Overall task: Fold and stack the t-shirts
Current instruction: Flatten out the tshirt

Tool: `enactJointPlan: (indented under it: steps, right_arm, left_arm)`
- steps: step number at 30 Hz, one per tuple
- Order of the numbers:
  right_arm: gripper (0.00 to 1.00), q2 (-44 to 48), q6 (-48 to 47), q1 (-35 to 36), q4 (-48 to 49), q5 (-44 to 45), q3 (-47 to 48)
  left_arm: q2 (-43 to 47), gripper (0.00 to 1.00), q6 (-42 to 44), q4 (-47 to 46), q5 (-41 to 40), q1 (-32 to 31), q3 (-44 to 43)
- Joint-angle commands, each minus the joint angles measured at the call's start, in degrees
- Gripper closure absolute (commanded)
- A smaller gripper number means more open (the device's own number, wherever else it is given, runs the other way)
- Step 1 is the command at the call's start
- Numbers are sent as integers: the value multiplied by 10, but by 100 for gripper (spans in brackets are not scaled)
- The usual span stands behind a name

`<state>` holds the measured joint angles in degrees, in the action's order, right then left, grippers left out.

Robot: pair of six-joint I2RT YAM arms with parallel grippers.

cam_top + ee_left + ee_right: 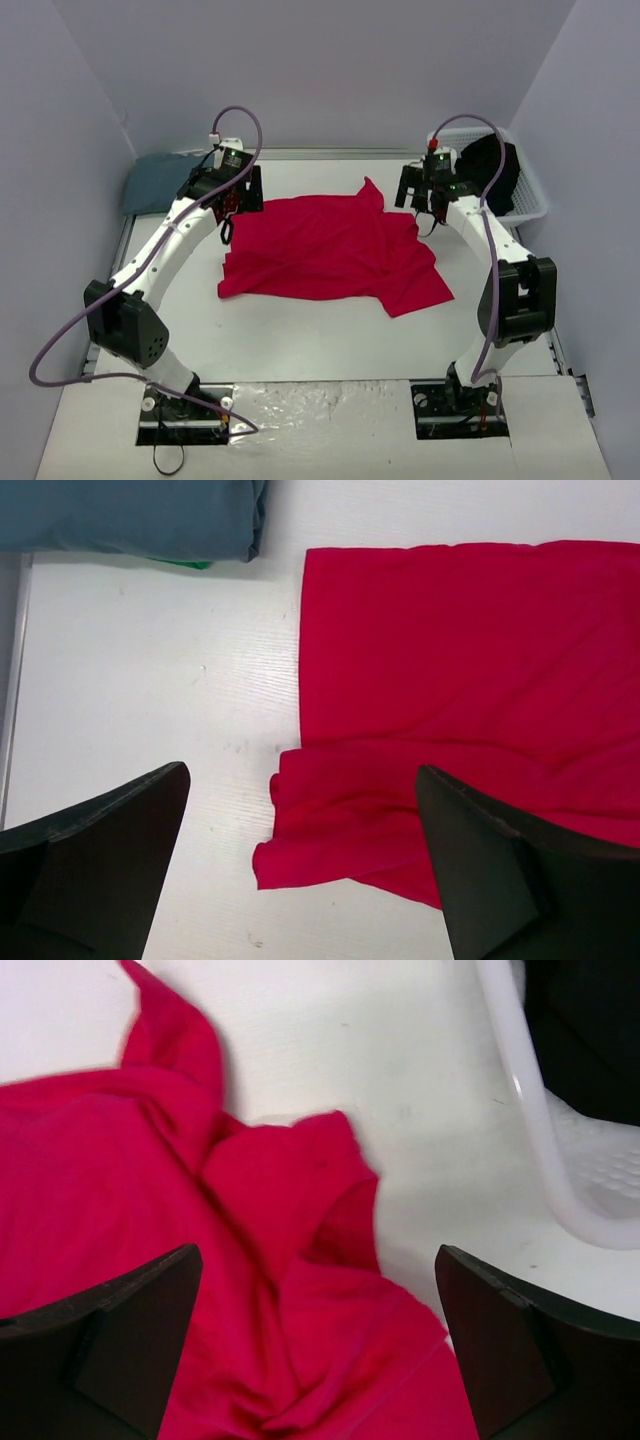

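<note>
One wrist view alone shows green edge (182, 563) beneath blue-grey t-shirt (130, 518)

Reaches forward from the near bases with left arm (160, 255) and right arm (492, 245) bowed outward at the elbows; hovers with left gripper (302, 772) and right gripper (320, 1252) pointed downward, fingers spread wide, clasping nothing.

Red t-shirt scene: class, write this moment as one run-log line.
red t-shirt: laid out, unfolded | blue-grey t-shirt: folded, far left | left gripper: open | right gripper: open
</note>
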<state>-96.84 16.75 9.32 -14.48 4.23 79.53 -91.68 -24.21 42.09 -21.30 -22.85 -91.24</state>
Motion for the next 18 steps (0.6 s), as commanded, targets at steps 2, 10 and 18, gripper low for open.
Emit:
enactJointPlan:
  steps: [2, 10, 18]
  right_arm:
    - [9, 62, -51, -5, 89, 91, -69]
    - [0, 57, -45, -6, 170, 196, -96]
    - [0, 92, -108, -30, 452, 137, -264]
  left_arm:
    - [60, 6, 8, 27, -52, 3, 18]
    - [91, 6, -10, 70, -69, 2, 43]
    - [124, 6, -6, 108, -106, -4, 52]
